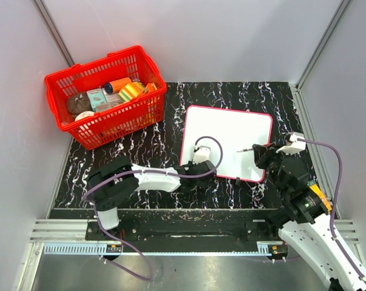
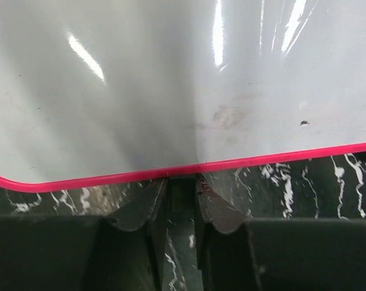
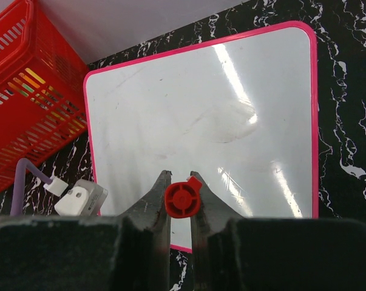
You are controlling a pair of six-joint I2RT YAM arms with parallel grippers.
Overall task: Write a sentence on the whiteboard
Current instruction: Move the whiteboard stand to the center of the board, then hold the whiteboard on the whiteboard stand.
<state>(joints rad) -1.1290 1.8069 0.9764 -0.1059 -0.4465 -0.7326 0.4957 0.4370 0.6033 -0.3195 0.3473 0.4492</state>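
Nothing here can actually be read. The whiteboard (image 1: 228, 142), lying toward the right edge of the tabletop, has no legible words on it, only a faint reddish smudge (image 2: 228, 115) on its white face. The packets (image 1: 98, 97) in the red basket (image 1: 61, 85) at the far left corner carry print too small to make out, as does the small sticker (image 1: 114, 248) on the rail along the near edge.
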